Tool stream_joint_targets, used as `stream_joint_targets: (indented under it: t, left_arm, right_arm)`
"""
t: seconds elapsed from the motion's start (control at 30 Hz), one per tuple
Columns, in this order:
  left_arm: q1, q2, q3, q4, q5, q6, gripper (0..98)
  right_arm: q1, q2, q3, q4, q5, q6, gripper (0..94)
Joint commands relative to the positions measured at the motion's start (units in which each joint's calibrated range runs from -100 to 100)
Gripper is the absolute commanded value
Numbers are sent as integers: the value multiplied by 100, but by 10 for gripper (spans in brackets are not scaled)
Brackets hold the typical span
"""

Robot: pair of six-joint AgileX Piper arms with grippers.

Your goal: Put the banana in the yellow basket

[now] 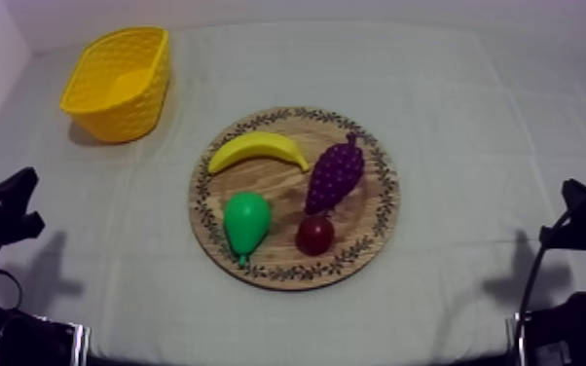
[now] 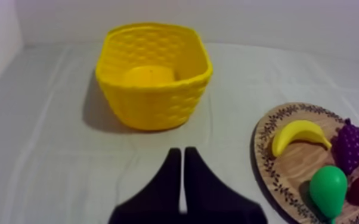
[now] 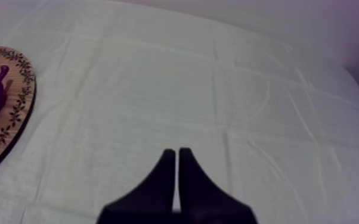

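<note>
Lying on the far-left part of the wooden board (image 1: 287,190), the banana (image 1: 256,150) has not yet been touched; its long axis runs roughly across the table, side to side, with the curve arching toward the far edge and one tip pointing toward the yellow basket (image 1: 127,117). It shares the board with a pear (image 1: 246,222), a bunch of grapes (image 1: 335,175) and a small red fruit (image 1: 314,235), all just beside it but apart from it. The left gripper (image 2: 179,152) hangs well above the cloth with its two black fingers pressed together in a narrow wedge, holding nothing; the basket stands almost straight ahead of it and the banana lies forward and off toward the board's side. The right gripper (image 3: 176,152) is likewise closed on nothing, over bare cloth well apart from the board's rim, with the grapes between it and the banana. By this layout the left arm looks the nearer to both fruit and basket, and a grasp would likely call for fingers opened and turned across the banana's length.
</note>
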State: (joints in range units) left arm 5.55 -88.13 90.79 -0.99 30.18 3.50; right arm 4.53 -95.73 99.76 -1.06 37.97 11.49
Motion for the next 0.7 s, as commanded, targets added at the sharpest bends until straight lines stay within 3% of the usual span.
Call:
stream_joint_targets:
  t: [0.0,0.3,0.57,0.67]
  left_arm:
    - [87,703,-460,-1,-84,-76,2]
    - [512,2719,-2104,13,-405,-472,2]
    - [946,4135,-3590,28,-234,-891,3]
    - [1154,4611,-4176,-66,-57,-1001,4]
  right_arm:
    - [-1,-2,2,1,1,1,3]
    - [-1,-2,2,1,1,1,3]
    - [-1,-2,2,1,1,1,3]
    - [-1,-2,2,1,1,1,3]
